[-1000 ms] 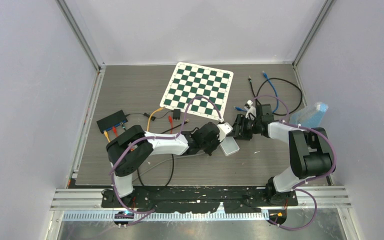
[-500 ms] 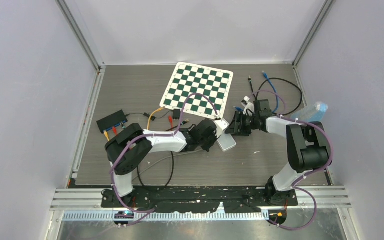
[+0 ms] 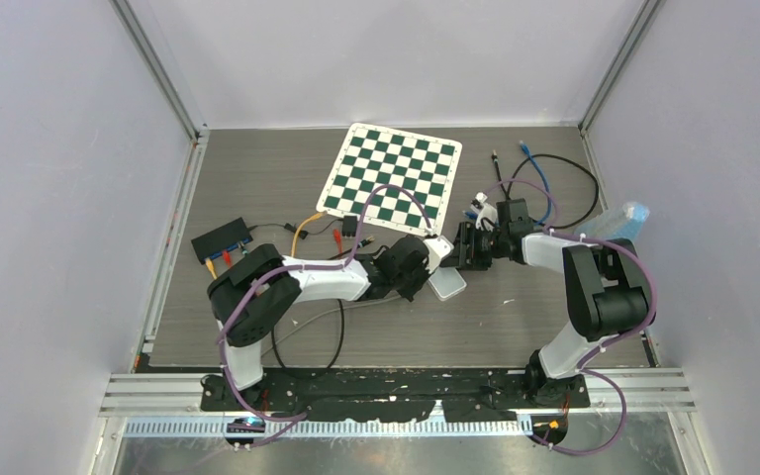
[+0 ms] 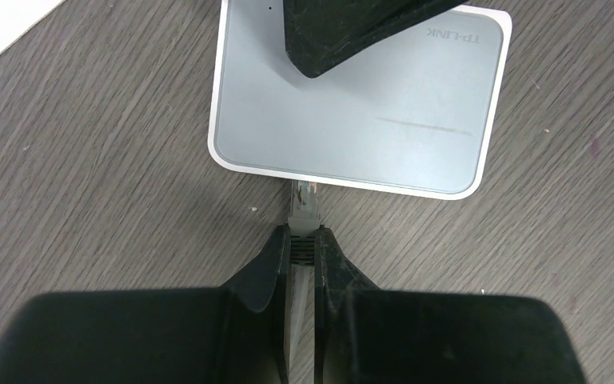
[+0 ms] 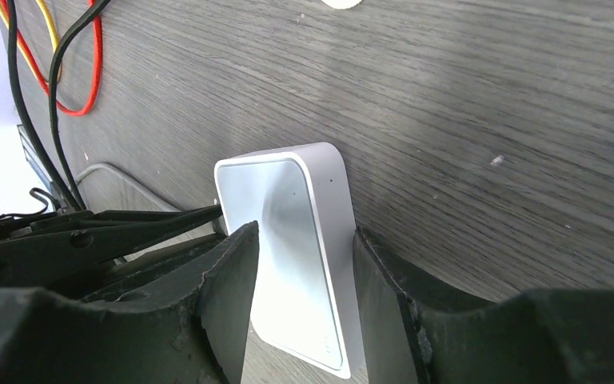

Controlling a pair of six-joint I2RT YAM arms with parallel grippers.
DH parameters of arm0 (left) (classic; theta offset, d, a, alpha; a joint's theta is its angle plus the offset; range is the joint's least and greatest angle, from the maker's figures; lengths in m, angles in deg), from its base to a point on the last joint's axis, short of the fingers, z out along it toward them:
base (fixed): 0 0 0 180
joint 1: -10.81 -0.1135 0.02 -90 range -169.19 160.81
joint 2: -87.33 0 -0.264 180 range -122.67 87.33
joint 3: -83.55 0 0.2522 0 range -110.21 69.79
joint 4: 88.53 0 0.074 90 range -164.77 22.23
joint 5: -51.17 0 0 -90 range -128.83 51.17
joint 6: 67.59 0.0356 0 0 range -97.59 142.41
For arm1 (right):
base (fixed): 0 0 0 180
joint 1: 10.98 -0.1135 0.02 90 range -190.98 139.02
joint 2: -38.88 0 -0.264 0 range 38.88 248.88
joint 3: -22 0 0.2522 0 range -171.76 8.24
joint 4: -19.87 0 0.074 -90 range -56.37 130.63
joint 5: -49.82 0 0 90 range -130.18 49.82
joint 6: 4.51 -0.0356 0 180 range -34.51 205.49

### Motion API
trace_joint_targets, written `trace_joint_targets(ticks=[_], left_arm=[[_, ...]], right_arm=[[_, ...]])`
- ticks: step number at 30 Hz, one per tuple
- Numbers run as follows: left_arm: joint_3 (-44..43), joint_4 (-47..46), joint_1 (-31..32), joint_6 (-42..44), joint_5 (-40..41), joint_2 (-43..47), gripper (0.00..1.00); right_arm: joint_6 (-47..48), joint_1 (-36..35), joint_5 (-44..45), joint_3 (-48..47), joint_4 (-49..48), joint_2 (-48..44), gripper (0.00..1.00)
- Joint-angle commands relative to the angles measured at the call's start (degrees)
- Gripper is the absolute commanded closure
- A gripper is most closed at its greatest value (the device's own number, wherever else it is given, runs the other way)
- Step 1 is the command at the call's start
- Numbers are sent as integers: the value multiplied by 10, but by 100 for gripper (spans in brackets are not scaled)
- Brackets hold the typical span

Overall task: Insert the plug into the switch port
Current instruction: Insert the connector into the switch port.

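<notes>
the right gripper (image 5: 304,244) had its jaws half open around the far end of the white tp-link switch (image 4: 352,128), with one finger lying over the grey top face. honestly couldn't tell if the switch was resting on the wood-grain table (image 4: 88,160) or raised a bit off it. it sat just off the near corner of the green chessboard mat (image 3: 391,176).

the left gripper (image 4: 302,240) was clenched tight on the back of the rj45 plug (image 4: 305,204), whose clear tip poked out past the fingertips. the tip was right up against the switch's near edge, roughly square to it. the ports weren't visible, so no idea if it was actually in one.

over on the left sat a black box (image 3: 222,238) with red and yellow leads.
</notes>
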Motion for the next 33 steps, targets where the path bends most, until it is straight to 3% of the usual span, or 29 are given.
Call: trace_joint_targets(ticks=[1, 11, 18, 22, 27, 33], left_arm=[[-15, -10, -1, -1, 8, 22, 100], [53, 32, -1, -6, 20, 89, 100], [59, 57, -2, -13, 27, 104, 100], [79, 37, -3, -31, -3, 118, 100], [56, 104, -1, -90, 29, 121, 100], [98, 33, 4, -92, 58, 123, 100]], right_arm=[[7, -18, 2, 18, 35, -10, 46], [20, 35, 35, -38, 78, -54, 35], [28, 32, 10, -53, 76, -52, 36], [35, 10, -7, -68, 69, -42, 36], [46, -24, 9, -85, 64, -33, 36], [65, -79, 14, -141, 88, 21, 35]])
